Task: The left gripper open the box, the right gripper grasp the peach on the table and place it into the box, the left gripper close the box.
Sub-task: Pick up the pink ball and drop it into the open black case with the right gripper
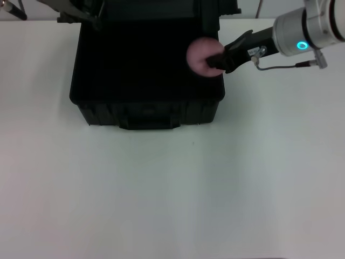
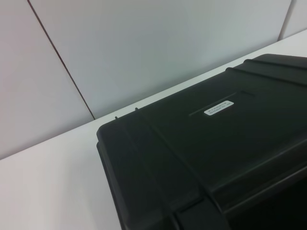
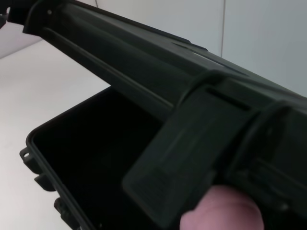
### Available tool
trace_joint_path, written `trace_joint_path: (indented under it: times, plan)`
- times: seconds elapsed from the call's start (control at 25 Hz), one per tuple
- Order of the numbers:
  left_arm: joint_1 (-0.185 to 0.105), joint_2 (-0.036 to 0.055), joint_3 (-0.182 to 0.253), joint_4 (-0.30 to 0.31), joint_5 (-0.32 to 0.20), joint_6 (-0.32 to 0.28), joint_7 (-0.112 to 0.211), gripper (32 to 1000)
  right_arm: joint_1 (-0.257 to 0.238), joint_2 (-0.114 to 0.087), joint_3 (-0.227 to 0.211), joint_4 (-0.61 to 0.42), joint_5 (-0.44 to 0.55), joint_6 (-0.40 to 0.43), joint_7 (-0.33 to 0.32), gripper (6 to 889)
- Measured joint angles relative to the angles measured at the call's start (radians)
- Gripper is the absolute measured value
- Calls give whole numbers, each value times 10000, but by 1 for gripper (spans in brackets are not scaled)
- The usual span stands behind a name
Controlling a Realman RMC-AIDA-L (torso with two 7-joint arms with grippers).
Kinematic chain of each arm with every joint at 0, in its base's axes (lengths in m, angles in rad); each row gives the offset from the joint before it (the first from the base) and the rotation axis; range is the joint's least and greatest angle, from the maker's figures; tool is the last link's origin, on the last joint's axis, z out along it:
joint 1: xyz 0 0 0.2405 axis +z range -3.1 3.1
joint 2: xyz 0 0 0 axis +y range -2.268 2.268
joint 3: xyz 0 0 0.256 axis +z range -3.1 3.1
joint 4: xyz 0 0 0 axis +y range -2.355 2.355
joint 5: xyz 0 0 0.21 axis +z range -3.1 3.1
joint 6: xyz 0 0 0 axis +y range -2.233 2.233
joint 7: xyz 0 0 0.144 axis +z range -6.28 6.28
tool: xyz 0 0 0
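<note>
Open black box [image 3: 96,143], raised lid [image 3: 144,62], peach [image 3: 223,211] beside latch [image 3: 187,158]

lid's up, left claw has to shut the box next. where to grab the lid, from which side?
Take the lid at its free front edge, coming from the box's open front side, away from the hinge. It stands raised, so that edge gives most leverage. Wait for the right claw with the peach to leave the opening.

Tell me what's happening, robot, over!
Right gripper shut on peach, over the open box's right edge. Left gripper at the raised lid, back left. Nothing in the way.
</note>
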Motion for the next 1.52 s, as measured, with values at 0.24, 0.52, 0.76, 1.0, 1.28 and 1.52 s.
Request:
trace_joint_path:
  times: [0.24, 0.52, 0.76, 1.0, 1.28, 1.52]
  plan:
    - [-26, 0, 0, -6, 1, -3, 0, 401, 75, 1, -179, 447, 514, -624, -362, 53]
    - [-73, -2, 43, -15, 1, -3, 0, 401, 183, 26, -187, 881, 685, -1099, -675, 48]
    - [-91, -8, 77, -32, 1, -4, 0, 401, 209, 32, -185, 1095, 841, -1339, -810, 42]
    - [-120, -13, 91, -46, 2, -3, 0, 401, 363, 55, -186, 1455, 859, -1601, -968, 43]
    - [-141, -15, 93, -46, 2, 1, 0, 401, 435, 74, -185, 1558, 875, -1626, -995, 44]
    - [-144, -16, 92, -46, 1, 6, 0, 400, 448, 88, -185, 1569, 875, -1626, -995, 45]
